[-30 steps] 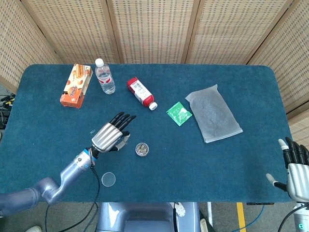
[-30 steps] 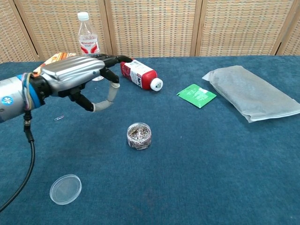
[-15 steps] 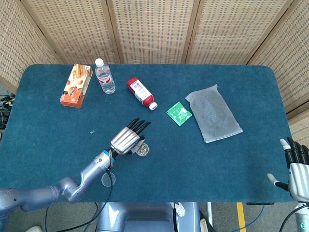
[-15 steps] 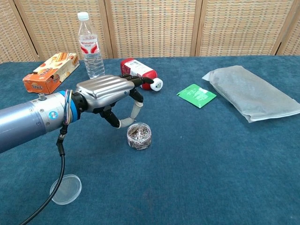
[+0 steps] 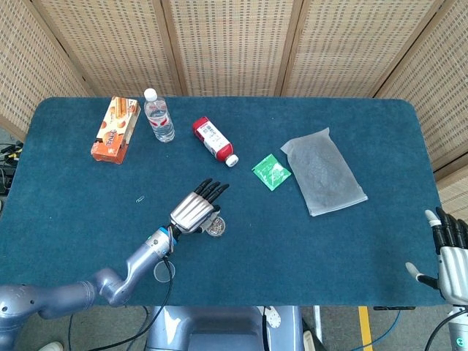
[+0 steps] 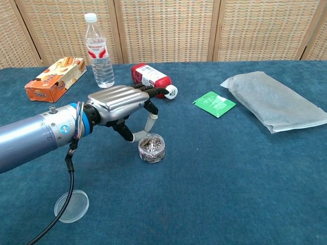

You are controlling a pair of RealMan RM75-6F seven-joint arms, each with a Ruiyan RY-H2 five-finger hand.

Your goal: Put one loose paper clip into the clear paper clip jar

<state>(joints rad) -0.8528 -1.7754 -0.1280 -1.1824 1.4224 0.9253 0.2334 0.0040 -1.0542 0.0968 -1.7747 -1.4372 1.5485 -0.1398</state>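
The clear paper clip jar (image 5: 215, 228) (image 6: 152, 148) stands open on the blue table, full of clips. My left hand (image 5: 196, 210) (image 6: 120, 102) hovers right over its left rim. Thumb and one finger curl down toward the jar's mouth and nearly meet, while the other fingers stretch forward. Anything between those tips is too small to see. One loose paper clip (image 5: 140, 198) lies on the cloth to the left; my arm hides it in the chest view. My right hand (image 5: 450, 252) rests off the table's right front corner, fingers apart and holding nothing.
The jar's clear lid (image 5: 164, 271) (image 6: 71, 205) lies near the front edge. Behind are a red bottle on its side (image 6: 152, 79), a water bottle (image 6: 97, 46) and a biscuit box (image 6: 53, 79). A green packet (image 6: 214, 104) and a grey bag (image 6: 276, 102) lie to the right.
My left hand has travelled right, from beside the loose clip to above the jar, and sunk slightly in the last half second. The clip on the cloth has stayed put.
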